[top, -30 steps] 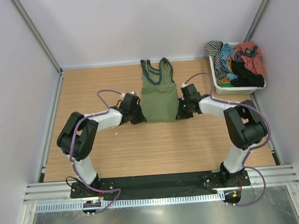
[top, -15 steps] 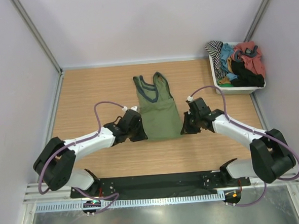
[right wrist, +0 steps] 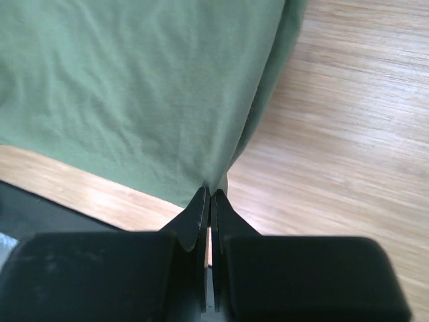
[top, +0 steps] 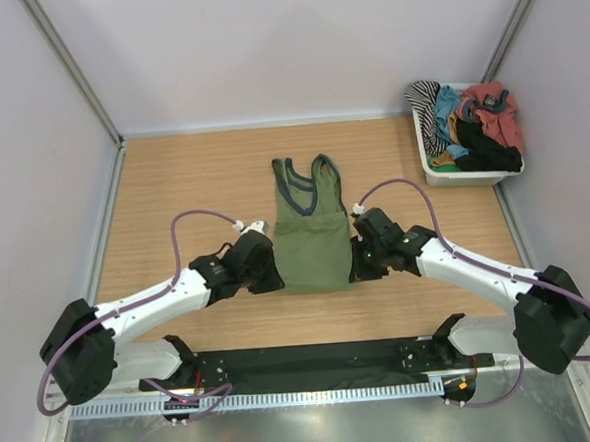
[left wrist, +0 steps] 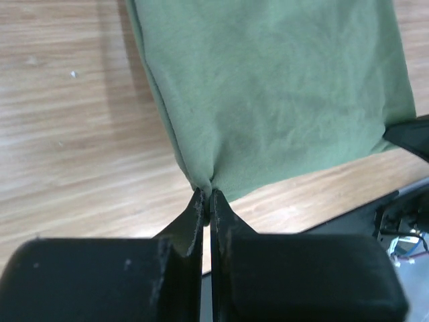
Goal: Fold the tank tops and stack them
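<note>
Two grippers stood at the olive green tank top [top: 311, 242] in the middle of the top view, the left gripper [top: 275, 278] at its lower left corner and the right gripper [top: 355, 270] at its lower right; their fingertips were hidden there. In the left wrist view the jaws pinched the hem corner. The right wrist view showed the same pinch, with the cloth cut off at the upper edge.

Tank tops on bench: 1, the olive tank top [top: 311, 242], hem held up off it. Claws: 2, i.e. left claw [left wrist: 206, 200] + right claw [right wrist: 209, 194], 1 per hem corner of that top. Arms: 2, left arm [top: 150, 305] + right arm [top: 468, 270]. Purple cables: 2, left cable [top: 196, 212] + right cable [top: 393, 181]. White bin [top: 463, 180]: 1, far-right of the top. In it 1 tangled heap: 1 striped piece [top: 426, 108], 1 teal piece [top: 448, 104], 1 red piece [top: 496, 109], 1 black piece [top: 491, 151]. Exact no. of garments can't tell.
</note>
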Tool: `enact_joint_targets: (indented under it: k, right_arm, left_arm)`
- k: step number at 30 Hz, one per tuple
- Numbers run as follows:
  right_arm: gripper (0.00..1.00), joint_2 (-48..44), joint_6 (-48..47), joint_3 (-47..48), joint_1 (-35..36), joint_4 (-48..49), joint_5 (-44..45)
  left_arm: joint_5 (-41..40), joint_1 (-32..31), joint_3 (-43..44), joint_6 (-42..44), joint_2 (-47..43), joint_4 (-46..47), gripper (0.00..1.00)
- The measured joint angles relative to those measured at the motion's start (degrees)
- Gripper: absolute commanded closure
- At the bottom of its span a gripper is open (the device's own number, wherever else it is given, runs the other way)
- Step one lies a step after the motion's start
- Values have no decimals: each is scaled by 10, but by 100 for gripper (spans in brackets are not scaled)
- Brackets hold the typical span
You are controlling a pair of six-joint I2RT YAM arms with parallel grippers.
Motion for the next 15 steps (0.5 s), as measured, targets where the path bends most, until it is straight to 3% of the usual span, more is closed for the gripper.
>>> enact_joint_targets:
  k: [1,3,5,8,11,15]
  right_arm:
    - [95,-9,2,4,5,-6,4]
    - [67,-27,6,11,17,-17,11]
    - [64,-31,5,15,23,-24,26]
    - [67,-30,1,19,25,-46,64]
    - [77,-18,-5,46,24,-60,94]
    - [99,18,-14,86,24,4,62]
  left_arm:
    - [-4,-6,0,-1,-11,-6,100]
    - [-12,-18,0,-3,-30,-19,100]
    - [-18,-25,-3,-5,-36,-23,100]
    - [-24,-26,-21,-9,-30,-21,100]
    - [-28,-26,-52,-19,-17,-12,100]
    - [-28,-28,-92,-31,-12,5,100]
